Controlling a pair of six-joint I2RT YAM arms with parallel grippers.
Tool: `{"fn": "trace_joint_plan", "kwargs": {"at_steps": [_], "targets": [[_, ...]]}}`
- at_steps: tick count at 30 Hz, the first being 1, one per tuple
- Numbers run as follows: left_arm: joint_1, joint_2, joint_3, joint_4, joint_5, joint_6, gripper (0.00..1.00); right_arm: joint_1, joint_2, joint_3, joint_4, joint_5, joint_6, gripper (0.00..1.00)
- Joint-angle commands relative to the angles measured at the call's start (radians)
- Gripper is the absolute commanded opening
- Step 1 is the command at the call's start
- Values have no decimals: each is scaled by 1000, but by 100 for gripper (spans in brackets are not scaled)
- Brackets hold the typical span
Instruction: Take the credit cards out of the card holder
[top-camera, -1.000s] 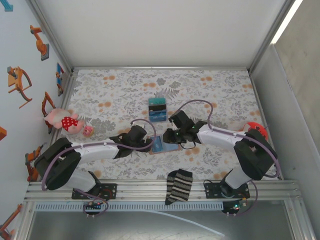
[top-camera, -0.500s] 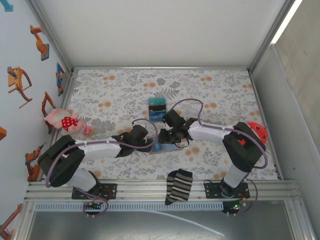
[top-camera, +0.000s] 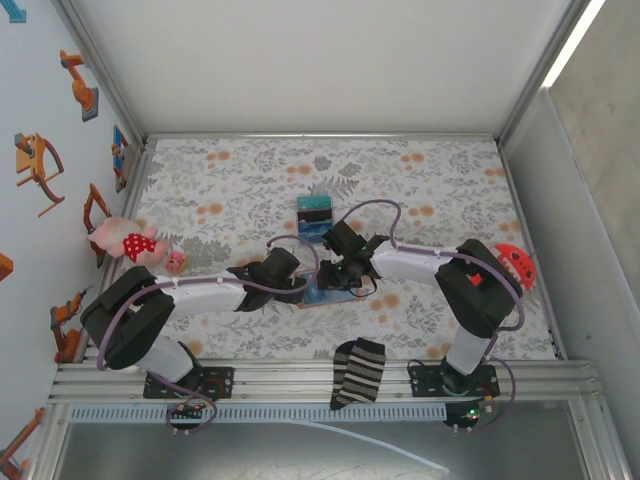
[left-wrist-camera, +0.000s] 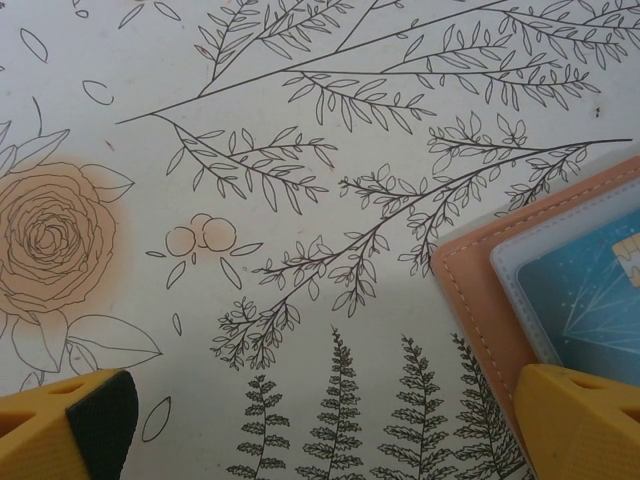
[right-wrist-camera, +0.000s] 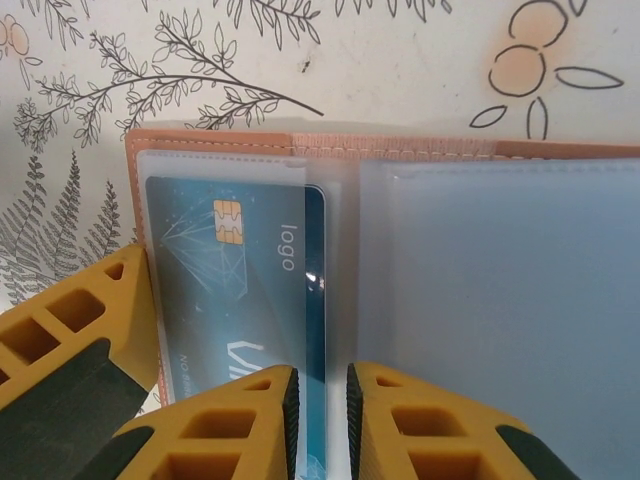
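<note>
Right wrist view: card holder (right-wrist-camera: 420, 148) is laid open on the floral counter (right-wrist-camera: 400, 60), across mid-frame. One teal credit card (right-wrist-camera: 230, 290) is seen in the left pocket, under a clear sleeve (right-wrist-camera: 480, 300). At bottom centre the right tool (right-wrist-camera: 320, 425) is pressed almost together, with the card's right edge running into the narrow gap; a grip cannot be confirmed. The left tool (left-wrist-camera: 320, 440) is spread wide, one finger (left-wrist-camera: 580, 420) over the holder's corner. Risk: if the sleeve is pinched with the card, the whole holder may be dragged.

- I read "logo" in white on the teal credit card (right-wrist-camera: 215, 290), right of its gold chip (right-wrist-camera: 229, 219).
- Bigger white lettering lower down: unreadable.
</note>
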Motion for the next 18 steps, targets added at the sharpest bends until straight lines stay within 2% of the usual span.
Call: {"fn": "trace_joint_plan", "kwargs": {"at_steps": [1, 18], "targets": [[-5, 23, 24, -55, -26, 18, 97, 3, 7, 26, -27, -16, 14, 20], [-8, 46, 50, -106, -49, 27, 97, 3, 42, 5, 14, -41, 40, 20]]}}
